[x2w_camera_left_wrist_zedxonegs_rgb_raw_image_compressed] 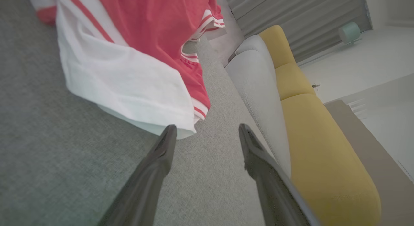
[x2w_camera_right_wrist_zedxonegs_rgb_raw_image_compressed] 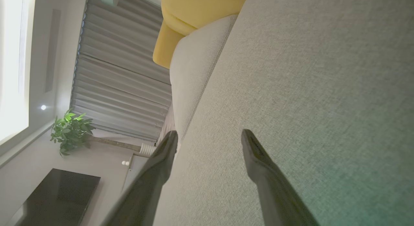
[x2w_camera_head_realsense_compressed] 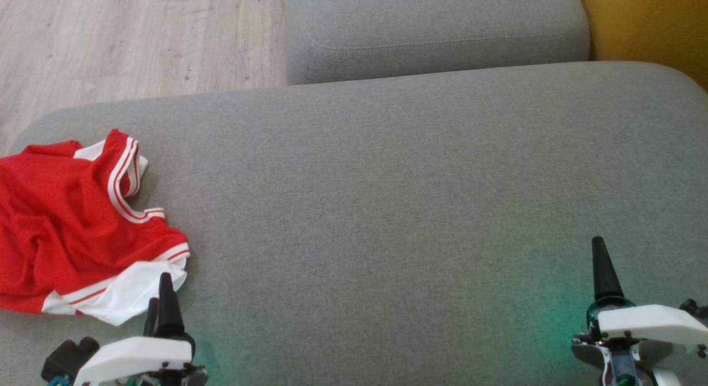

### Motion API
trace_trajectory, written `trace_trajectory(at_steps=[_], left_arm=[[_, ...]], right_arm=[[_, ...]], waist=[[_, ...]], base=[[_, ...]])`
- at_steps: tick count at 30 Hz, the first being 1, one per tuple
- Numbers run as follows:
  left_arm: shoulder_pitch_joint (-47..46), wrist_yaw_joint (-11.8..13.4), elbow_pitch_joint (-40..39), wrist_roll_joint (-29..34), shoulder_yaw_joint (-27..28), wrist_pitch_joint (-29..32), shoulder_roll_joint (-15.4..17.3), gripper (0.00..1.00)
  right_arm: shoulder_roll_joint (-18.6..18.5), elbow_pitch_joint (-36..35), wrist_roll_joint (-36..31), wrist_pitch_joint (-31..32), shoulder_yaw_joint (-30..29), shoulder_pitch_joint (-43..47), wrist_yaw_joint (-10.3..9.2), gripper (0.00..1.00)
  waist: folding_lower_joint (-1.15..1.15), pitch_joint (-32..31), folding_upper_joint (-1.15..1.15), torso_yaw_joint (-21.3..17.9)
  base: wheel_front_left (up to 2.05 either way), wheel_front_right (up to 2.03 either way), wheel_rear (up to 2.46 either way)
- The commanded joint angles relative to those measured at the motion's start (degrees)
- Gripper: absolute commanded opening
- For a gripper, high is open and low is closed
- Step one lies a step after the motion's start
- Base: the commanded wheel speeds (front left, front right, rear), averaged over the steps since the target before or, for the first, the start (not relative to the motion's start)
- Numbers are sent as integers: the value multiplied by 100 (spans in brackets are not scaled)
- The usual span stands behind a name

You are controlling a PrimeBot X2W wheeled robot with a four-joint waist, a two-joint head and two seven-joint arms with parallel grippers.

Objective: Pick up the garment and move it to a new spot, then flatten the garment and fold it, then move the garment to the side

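- the garment (x2w_camera_head_realsense_compressed: 72,225), a red mesh jersey with white banded trim, lay crumpled at the left edge of the head view, on the grey sofa seat (x2w_camera_head_realsense_compressed: 387,181).
- it looked light, soft and limp, so it would probably sag and bunch once lifted. nothing about it seemed fragile or slippery.
- the left gripper (x2w_camera_head_realsense_compressed: 159,289) sat at the lower left of the head view with its fingers spread apart and nothing between them.
- in the left wrist view one fingertip met the edge of the white hem (x2w_camera_left_wrist_zedxonegs_rgb_raw_image_compressed: 145,99). whether it touched could not be told.
- the likeliest hold was that near hem corner, or the thicker striped band, pinched through both layers.
- the right gripper (x2w_camera_head_realsense_compressed: 600,264) waited at the lower right, well apart from the garment, with its fingers apart and empty over bare cushion.
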Motion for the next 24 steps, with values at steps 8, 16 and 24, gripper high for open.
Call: trace_trajectory(at_steps=[8,16,24], left_arm=[[-186,82,-296,642,-98,-162,145,100],[-169,162,-388,1196,-215,-296,195,100],[-139,256,-418,1755,-325,-430,251,100]], right_arm=[[-29,-257,-636,-121,117,-291,17,100],[-31,-304,-1208,-226,161,-303,20,100],[-34,-345,-1761,-317,264,-305,23,100]], waist=[[0,-4,0,16],[0,-19,0,39],[0,-48,0,42]], base=[[0,0,0],[0,0,0],[0,0,0]])
